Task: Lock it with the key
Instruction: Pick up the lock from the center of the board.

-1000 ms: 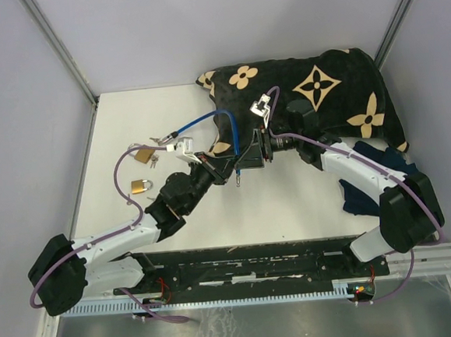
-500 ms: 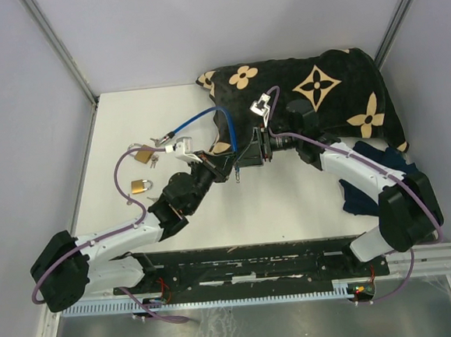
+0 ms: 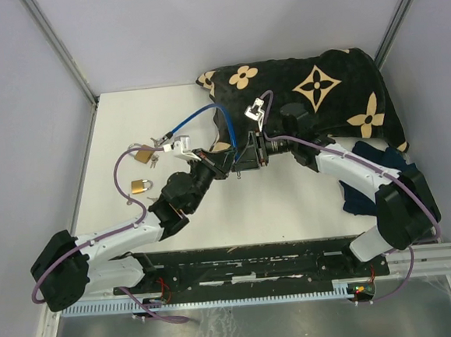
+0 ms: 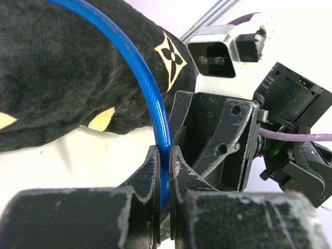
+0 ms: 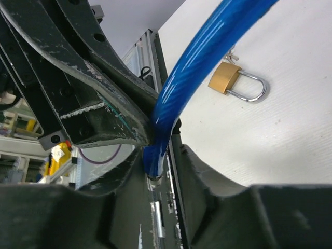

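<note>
White table, left hand, right hand; left clamped on blue cable, right closing on it

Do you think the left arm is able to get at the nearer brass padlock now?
Probably not yet: the nearer brass padlock lies unobstructed beside the arm, but the left gripper is shut on the blue cable.

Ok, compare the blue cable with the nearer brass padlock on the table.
The blue cable is long, thin and bent into an arc. The nearer brass padlock is a small compact block.

The cable is raised and clamped in the left end effector, and the right end effector is closing around it. The padlock lies on the table, touched by neither.

The cable is bright blue; the padlock is gold-coloured.
</note>
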You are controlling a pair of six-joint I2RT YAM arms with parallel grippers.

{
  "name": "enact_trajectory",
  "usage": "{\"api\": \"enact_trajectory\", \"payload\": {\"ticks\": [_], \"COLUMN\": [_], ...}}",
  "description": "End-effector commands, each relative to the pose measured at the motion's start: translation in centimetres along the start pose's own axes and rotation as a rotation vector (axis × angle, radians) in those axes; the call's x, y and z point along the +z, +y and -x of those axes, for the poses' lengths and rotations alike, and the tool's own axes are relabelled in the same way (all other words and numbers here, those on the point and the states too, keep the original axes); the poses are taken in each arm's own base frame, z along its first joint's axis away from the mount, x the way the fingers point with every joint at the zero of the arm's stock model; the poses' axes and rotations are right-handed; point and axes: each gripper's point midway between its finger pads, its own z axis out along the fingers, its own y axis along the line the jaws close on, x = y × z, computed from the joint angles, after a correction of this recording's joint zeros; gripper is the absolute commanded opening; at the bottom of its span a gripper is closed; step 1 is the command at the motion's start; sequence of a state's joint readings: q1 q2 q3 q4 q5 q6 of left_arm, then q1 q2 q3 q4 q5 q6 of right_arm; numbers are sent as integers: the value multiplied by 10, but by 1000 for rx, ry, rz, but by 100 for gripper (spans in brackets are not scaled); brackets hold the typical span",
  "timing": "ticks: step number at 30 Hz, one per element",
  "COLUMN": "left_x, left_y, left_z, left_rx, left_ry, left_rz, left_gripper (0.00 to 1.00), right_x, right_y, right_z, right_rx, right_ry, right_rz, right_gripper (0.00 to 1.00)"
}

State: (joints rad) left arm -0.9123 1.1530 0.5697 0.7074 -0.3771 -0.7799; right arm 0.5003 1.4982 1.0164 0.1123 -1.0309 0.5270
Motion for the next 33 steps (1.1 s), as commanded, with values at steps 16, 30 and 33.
{"api": "enact_trajectory", "payload": {"ticks": [16, 30, 33], "left_x": [-37, -73, -75], "left_y": [-35, 16, 11], "left_z": [31, 49, 47], "left_rx": [334, 854, 959], "left_ry": [-6, 39, 54], "left_rz": [-186, -122, -182], "left_gripper": [75, 87, 84], "right_x": [-49, -105, -110], "right_y": [31, 31, 39], "right_z": [2, -6, 10], "right_rx": [-414, -894, -943], "right_ry": [151, 487, 488], "right_rz": [19, -99, -125], "right_gripper": [2, 2, 2]}}
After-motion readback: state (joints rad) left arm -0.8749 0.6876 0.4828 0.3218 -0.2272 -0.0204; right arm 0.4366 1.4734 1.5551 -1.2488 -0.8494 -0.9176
